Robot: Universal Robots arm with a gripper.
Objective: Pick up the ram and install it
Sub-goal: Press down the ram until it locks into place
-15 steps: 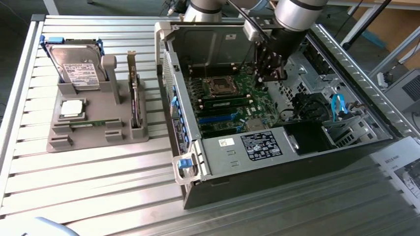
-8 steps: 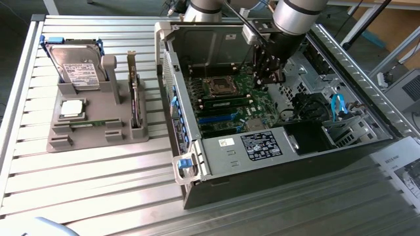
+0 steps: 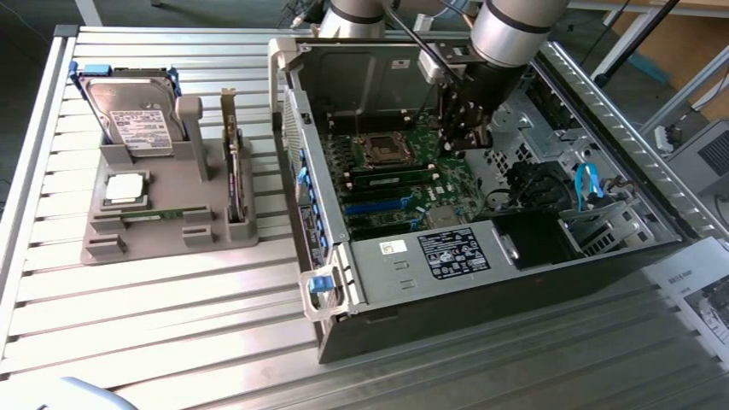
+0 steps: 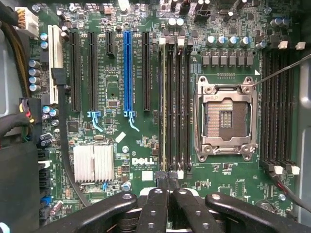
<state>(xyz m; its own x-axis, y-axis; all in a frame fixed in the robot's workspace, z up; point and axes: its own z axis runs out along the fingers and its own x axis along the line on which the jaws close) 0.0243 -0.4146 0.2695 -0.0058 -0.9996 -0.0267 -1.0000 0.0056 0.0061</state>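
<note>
The fingers (image 4: 157, 208) are pressed together at the end of the ram (image 4: 164, 111), which stands edge-on among the 4 memory slots (image 4: 183, 107) beside the processor socket (image 4: 226, 119). Seating it well probably needs a straight, even downward push.

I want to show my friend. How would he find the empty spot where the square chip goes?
Look in the open computer case, at the green motherboard. Between two groups of long black memory slots sits the processor socket. It alone is square, with a shiny metal frame around an empty middle.
</note>
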